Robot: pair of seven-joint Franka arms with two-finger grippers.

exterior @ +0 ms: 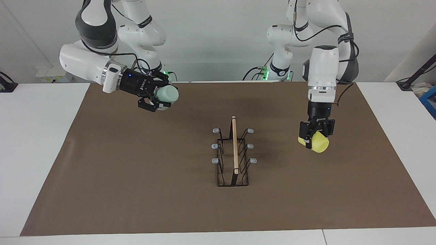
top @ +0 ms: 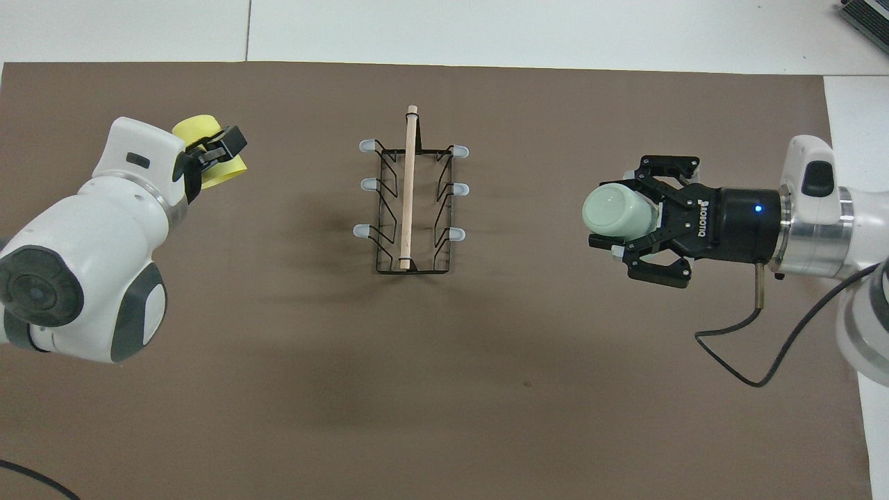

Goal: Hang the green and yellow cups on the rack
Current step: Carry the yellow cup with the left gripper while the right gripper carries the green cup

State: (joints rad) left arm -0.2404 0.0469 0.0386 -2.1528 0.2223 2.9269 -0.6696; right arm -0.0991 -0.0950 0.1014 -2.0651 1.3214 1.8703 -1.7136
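Observation:
The black wire rack [exterior: 233,160] with a wooden bar and grey-tipped prongs stands mid-table; it also shows in the overhead view [top: 410,201]. My right gripper [exterior: 157,97] is shut on the pale green cup [exterior: 167,96], held on its side up in the air over the mat toward the right arm's end; it shows in the overhead view [top: 615,212] with my right gripper [top: 642,219]. My left gripper [exterior: 315,136] is shut on the yellow cup [exterior: 320,143], tilted up in the air over the mat toward the left arm's end; the cup [top: 205,149] and gripper [top: 215,153] show overhead.
A brown mat [exterior: 136,190] covers the white table [exterior: 34,153]. All the rack's prongs are bare. A blue object [exterior: 430,100] lies at the table's edge by the left arm's end.

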